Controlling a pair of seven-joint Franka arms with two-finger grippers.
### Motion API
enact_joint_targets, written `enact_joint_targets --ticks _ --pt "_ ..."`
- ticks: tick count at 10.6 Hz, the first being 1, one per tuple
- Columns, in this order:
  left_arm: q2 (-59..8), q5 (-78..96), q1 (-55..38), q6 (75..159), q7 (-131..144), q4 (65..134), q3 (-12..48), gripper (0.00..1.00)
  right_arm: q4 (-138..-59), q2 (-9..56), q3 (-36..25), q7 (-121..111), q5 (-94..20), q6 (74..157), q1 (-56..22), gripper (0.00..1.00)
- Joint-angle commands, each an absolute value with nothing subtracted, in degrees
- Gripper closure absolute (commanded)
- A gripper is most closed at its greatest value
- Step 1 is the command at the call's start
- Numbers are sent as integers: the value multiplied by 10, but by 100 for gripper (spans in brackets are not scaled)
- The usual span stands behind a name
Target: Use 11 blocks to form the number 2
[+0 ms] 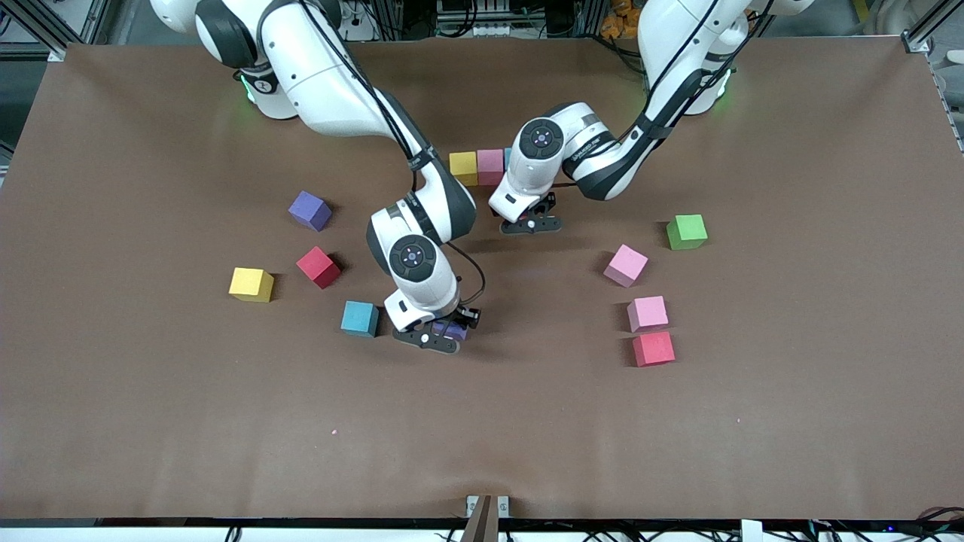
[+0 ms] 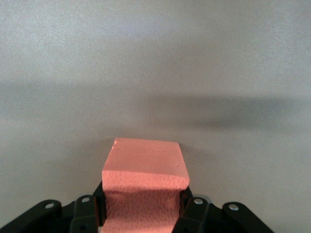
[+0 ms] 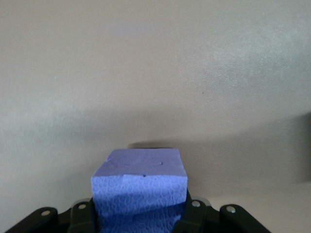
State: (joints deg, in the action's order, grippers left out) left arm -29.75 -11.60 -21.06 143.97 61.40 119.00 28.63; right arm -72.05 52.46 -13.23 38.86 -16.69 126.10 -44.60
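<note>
My right gripper (image 1: 435,336) is shut on a purple block (image 3: 140,187), low over the table beside a light blue block (image 1: 359,318). My left gripper (image 1: 531,223) is shut on an orange block (image 2: 145,177), held over the table's middle; the front view hides this block. A yellow block (image 1: 463,167), a pink block (image 1: 489,165) and a sliver of light blue (image 1: 507,157) stand in a row. Loose blocks: purple (image 1: 309,210), red (image 1: 318,266), yellow (image 1: 251,284), pink (image 1: 626,264), pink (image 1: 648,313), red (image 1: 653,348).
A green cube (image 1: 686,231) lies toward the left arm's end, farther from the front camera than the pink blocks. The brown table (image 1: 482,436) is bare along its edge nearest the front camera.
</note>
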Motion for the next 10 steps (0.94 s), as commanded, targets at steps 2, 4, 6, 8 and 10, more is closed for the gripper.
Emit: enact_joint_targets --ticks 2,4,6,8,10 --pt "-305 -127 -212 1447 618 1197 287 0 -726 484 -125 280 -163 1183 -439 80" --pt "-302 -127 -208 1445 620 1193 287 0 -756 461 -126 257 -162 1180 -442 80" --pt "-288 -125 -206 1441 634 1190 288 0 -793 437 -126 225 -163 1186 -441 80" --pt "-265 -125 -206 1438 667 1192 288 0 -807 427 -126 211 -162 1187 -444 80" --pt "-231 -120 -201 1405 667 1190 287 0 -826 413 -126 175 -161 1187 -446 80"
